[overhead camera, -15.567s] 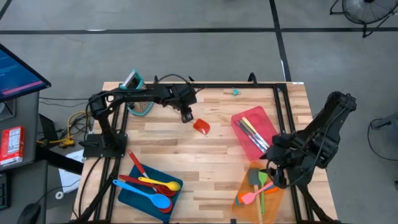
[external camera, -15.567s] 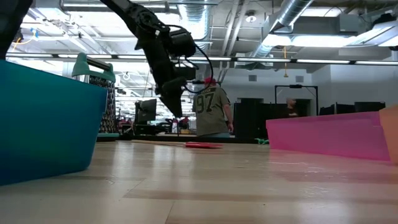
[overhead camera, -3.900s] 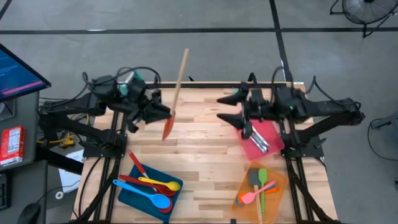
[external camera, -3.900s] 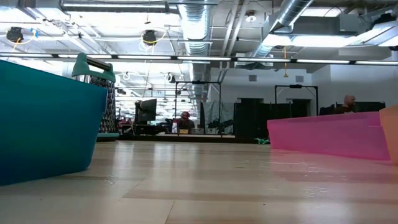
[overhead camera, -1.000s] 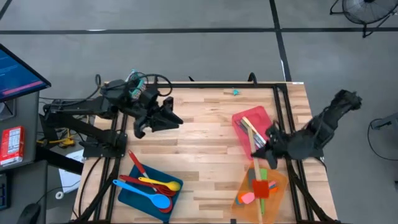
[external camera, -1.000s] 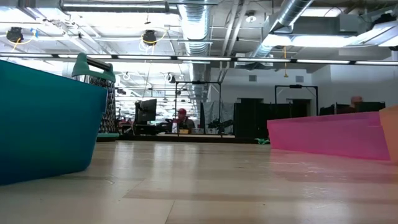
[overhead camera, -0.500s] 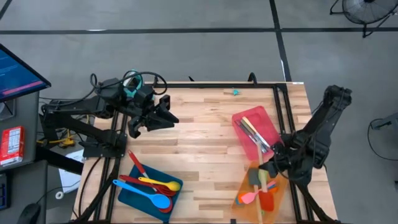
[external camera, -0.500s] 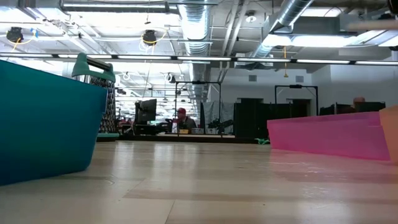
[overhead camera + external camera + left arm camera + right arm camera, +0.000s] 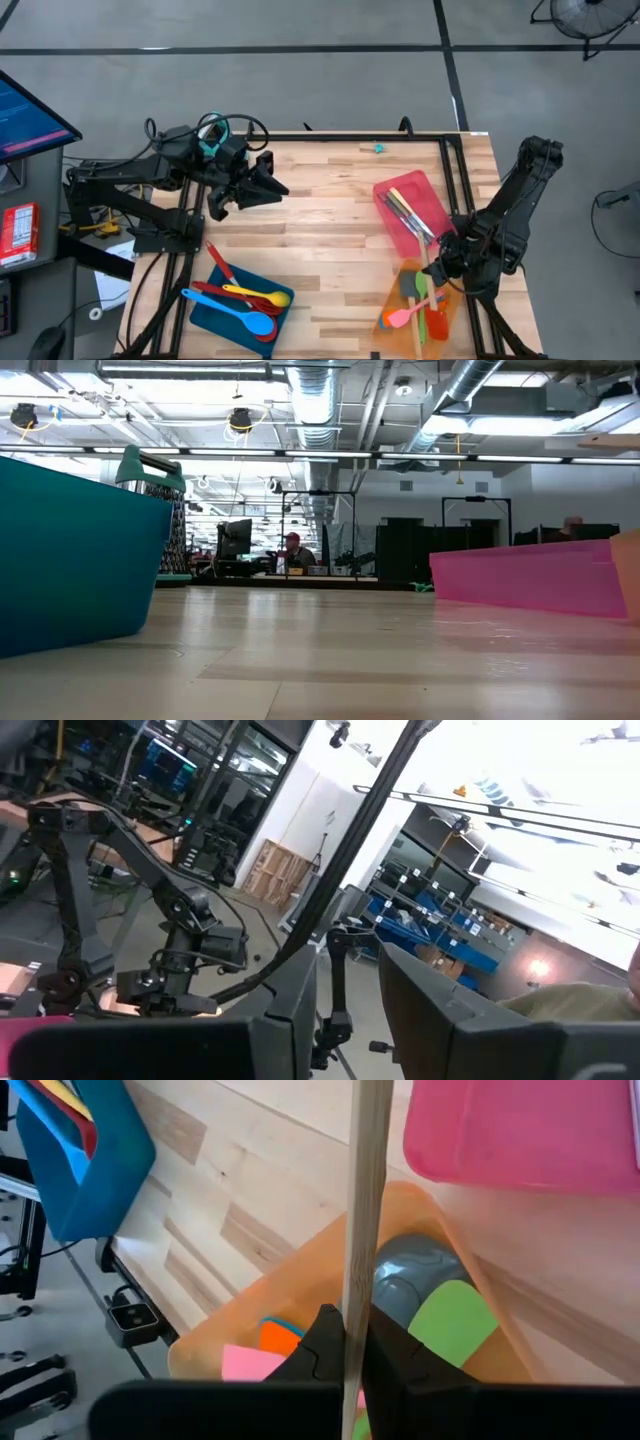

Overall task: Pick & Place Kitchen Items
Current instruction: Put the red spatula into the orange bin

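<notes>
Gripping wooden-handled turner (image 9: 362,1210), right pincer (image 9: 345,1348) is hovering over orange tray (image 9: 250,1315) just below; should lower gently before letting go.

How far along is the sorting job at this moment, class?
Done: spoons lie in the blue tray, utensils in the pink tray and orange tray. In hand: the right gripper, jaws shut on a wooden-handled spatula, holds it over the orange tray. Left: releasing it; no utensil lies loose on the table. The left gripper waits empty.

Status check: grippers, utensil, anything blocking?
Right gripper shut on wooden-handled spatula over orange tray. Left gripper empty, back-left. Nothing in the way.
</notes>
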You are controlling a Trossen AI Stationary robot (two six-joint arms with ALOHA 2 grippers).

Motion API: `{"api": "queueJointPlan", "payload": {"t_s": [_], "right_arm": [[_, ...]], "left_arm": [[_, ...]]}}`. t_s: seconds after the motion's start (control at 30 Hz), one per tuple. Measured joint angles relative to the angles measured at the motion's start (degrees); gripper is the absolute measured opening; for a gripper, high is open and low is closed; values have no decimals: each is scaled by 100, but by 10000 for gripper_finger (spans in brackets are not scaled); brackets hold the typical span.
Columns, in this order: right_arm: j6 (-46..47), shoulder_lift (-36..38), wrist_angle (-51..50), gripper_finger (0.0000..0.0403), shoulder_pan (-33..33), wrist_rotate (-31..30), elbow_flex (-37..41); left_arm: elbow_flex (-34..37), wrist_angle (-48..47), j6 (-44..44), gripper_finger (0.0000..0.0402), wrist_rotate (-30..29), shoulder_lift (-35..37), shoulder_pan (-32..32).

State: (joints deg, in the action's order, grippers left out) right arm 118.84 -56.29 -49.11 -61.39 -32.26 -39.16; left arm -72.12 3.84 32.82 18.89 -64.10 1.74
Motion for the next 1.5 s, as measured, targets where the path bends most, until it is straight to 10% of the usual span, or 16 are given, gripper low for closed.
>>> {"api": "queueJointPlan", "payload": {"t_s": [0.73,1.23,1.5], "right_arm": [[-27,-487,30,53,314,109,0],[-239,-487,182,245,420,746,-1],[-154,-146,83,277,423,1556,-11]], "left_arm": [[0,4,0,92,-137,-2,0],[0,-13,0,92,-132,24,0],[0,-87,2,92,-110,368,-170]]}}
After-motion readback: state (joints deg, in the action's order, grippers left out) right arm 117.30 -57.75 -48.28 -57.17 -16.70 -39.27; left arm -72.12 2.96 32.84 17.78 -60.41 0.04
